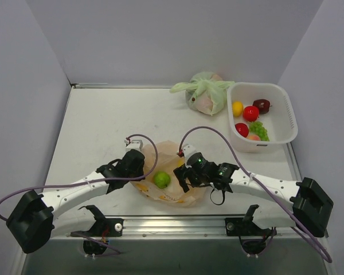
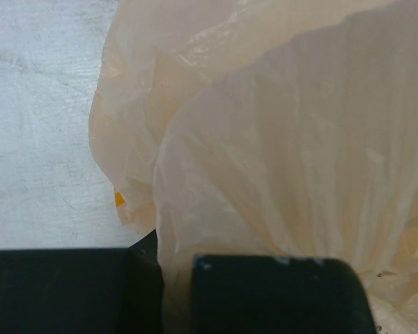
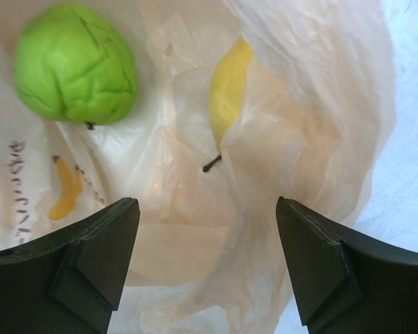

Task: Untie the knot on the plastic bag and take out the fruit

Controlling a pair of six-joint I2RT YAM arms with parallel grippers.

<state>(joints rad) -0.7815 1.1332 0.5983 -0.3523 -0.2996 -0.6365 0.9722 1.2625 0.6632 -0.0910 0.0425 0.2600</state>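
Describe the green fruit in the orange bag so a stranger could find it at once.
Look to the middle of the table's near edge, where the peach-orange plastic bag lies open. Inside sits the green fruit: bright green, lumpy and uncovered, unlike the yellow fruit beside it, half hidden under film.

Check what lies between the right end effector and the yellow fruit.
Only plastic bag film, one fold covering part of the yellow fruit; the right wrist view shows it.
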